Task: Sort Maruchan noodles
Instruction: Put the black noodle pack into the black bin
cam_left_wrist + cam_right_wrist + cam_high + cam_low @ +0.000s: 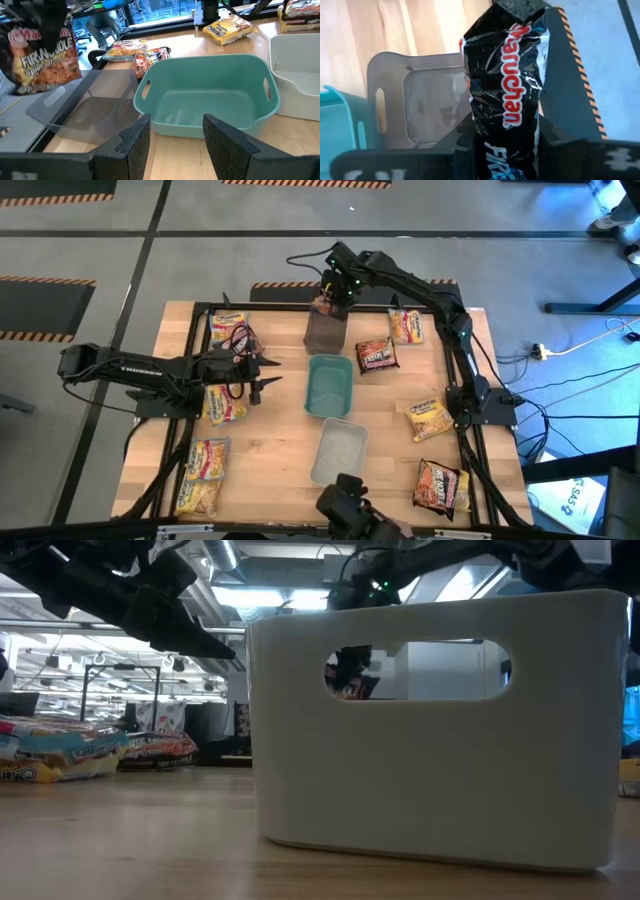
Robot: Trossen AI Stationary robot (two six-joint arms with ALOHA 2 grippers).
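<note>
My right gripper (331,292) hangs over the far end of the dark grey tray (325,332) and is shut on a black-and-red Maruchan packet (504,85). The packet (44,56) also shows in the left wrist view. My left gripper (175,142) stands open at the table's left, level with the teal tray (205,95) and pointing at it, touching nothing. Other noodle packets lie flat on the table: yellow ones (222,403) on the left, a dark red one (377,355) and yellow ones (428,419) on the right. My right gripper pinches the packet's upper end (506,142) between its two fingers. The fingers slant steeply down from above. The packet hangs below them, crumpled and upright, lifted clear above the grey tray (420,107).
Three trays stand in a row down the table's middle: dark grey farthest, teal (329,385), and opaque white (338,450) nearest. A dark red packet (441,485) lies at the near right. Black frame rails (200,310) run round the table's edge.
</note>
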